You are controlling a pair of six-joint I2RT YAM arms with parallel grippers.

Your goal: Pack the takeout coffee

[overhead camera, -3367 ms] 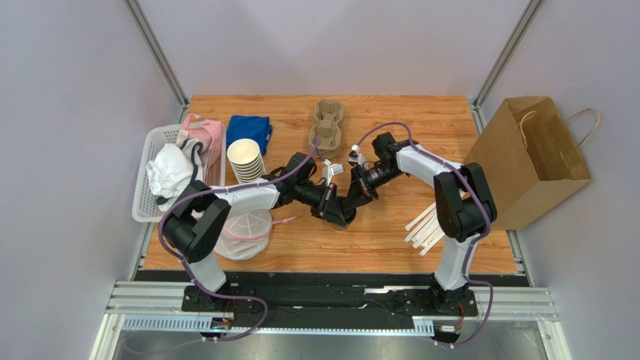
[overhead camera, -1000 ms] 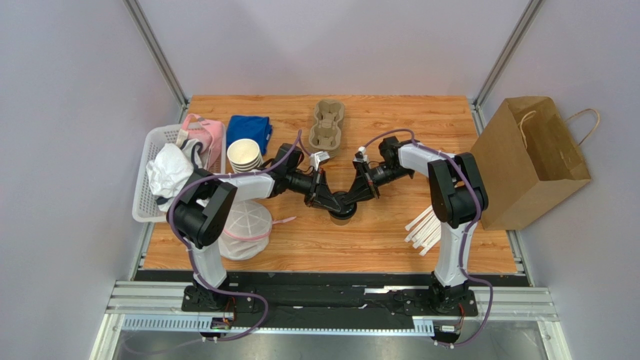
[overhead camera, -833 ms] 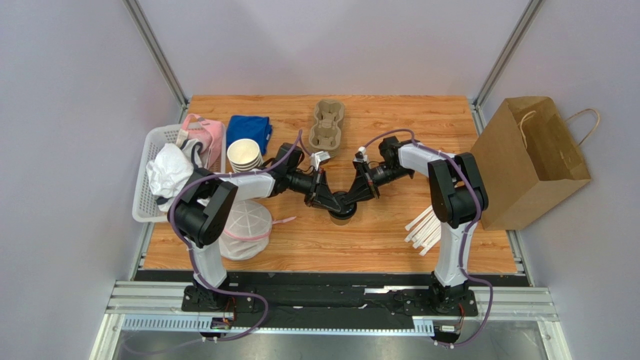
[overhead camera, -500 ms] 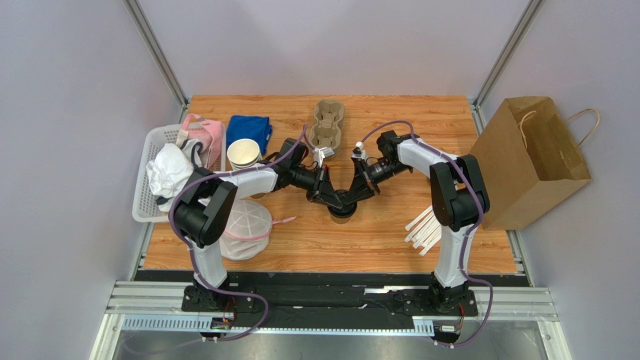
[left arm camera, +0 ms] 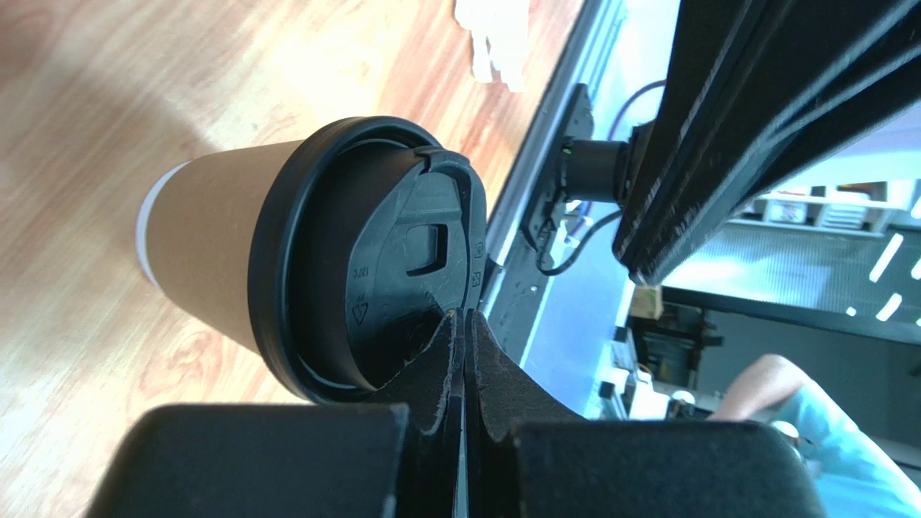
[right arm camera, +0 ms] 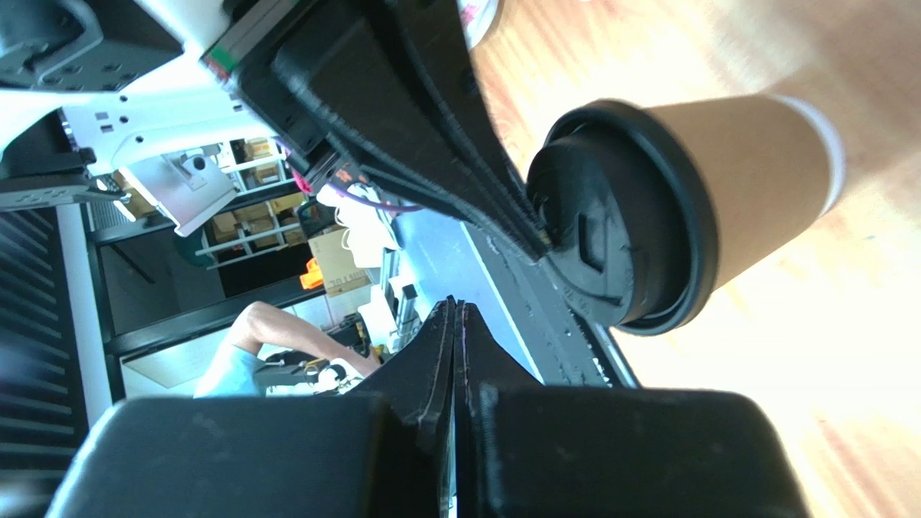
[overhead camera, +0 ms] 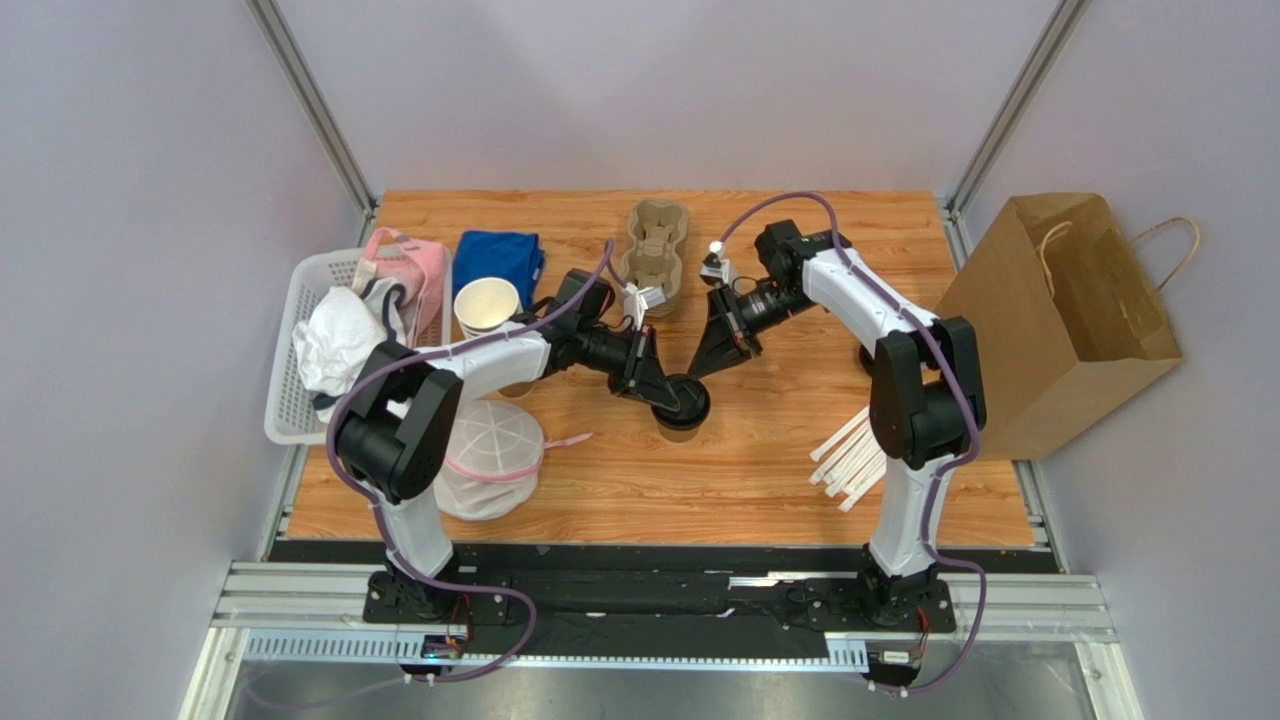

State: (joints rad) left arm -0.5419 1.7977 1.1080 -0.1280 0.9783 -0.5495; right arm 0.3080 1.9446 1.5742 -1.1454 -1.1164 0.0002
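Takeout coffee upright, lid partly hidden behind left gripper, tips pressed together, right gripper likewise closed

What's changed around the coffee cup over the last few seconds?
The right gripper has drawn back from the black lid toward the table's far side, shut. The left gripper, also shut, stays with its tips on the lid. The takeout coffee has shifted slightly toward the far side; the cup carrier and paper bag stayed put.

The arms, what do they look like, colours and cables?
The left arm and right arm have white shells, black joints and a purple cable looping alongside. The left pincer and right pincer have black wedge-shaped fingers.
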